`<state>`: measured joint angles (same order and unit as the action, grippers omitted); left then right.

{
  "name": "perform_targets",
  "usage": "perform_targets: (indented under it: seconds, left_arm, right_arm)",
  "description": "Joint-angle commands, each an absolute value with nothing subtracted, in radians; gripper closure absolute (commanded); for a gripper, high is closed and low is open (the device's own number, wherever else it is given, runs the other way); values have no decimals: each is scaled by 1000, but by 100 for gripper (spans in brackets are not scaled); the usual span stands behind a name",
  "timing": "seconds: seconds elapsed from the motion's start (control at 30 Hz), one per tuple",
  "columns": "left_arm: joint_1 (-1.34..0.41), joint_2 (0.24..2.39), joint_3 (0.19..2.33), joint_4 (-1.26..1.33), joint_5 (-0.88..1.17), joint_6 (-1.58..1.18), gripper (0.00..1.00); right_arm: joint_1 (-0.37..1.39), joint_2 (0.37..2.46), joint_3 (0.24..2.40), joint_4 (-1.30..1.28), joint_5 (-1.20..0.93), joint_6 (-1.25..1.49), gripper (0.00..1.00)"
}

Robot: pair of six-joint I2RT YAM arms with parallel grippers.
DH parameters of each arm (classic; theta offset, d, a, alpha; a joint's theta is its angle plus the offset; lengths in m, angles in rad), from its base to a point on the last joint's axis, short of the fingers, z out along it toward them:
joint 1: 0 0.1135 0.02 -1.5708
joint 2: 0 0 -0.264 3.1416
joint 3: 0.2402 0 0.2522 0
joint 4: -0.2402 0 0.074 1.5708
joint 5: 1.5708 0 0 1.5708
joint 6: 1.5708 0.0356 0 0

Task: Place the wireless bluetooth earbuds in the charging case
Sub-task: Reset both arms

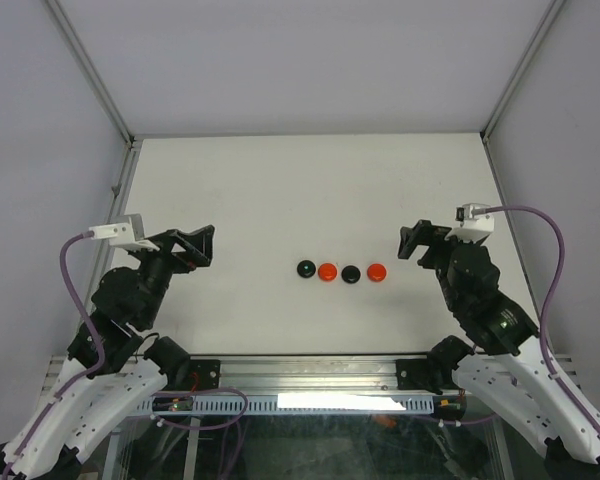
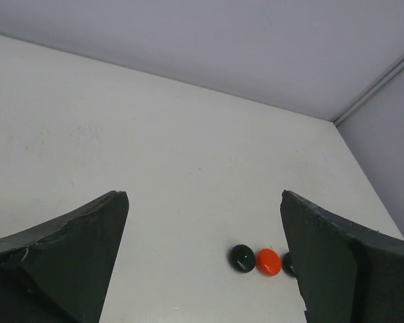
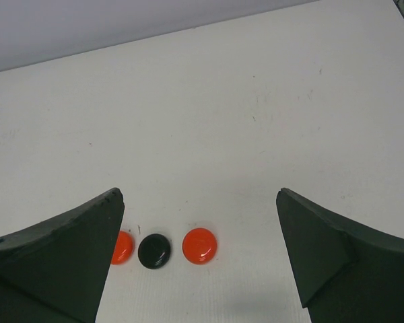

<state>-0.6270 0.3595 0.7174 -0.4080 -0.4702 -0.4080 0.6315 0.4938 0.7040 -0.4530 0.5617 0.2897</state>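
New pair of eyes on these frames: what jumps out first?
The row of four small round discs, alternating black and red, near the middle of the table. Then the left gripper and right gripper, both wide open, flanking it without touching.

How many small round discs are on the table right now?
4, in one row on the table, left to right: first black disc, first red disc, second black disc, second red disc. Nothing seems to hide more.
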Motion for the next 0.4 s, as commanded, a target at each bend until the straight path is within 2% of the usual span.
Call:
perform_targets:
  seconds: [0.0,0.37]
  left_arm:
    - [-614,359,671,-400,-483,-337,1]
    - [-589,364,658,-395,-459,-291,1]
  right_arm:
    - [629,490,698,-393,597,289,1]
    - [629,516,703,-384,582,275,1]
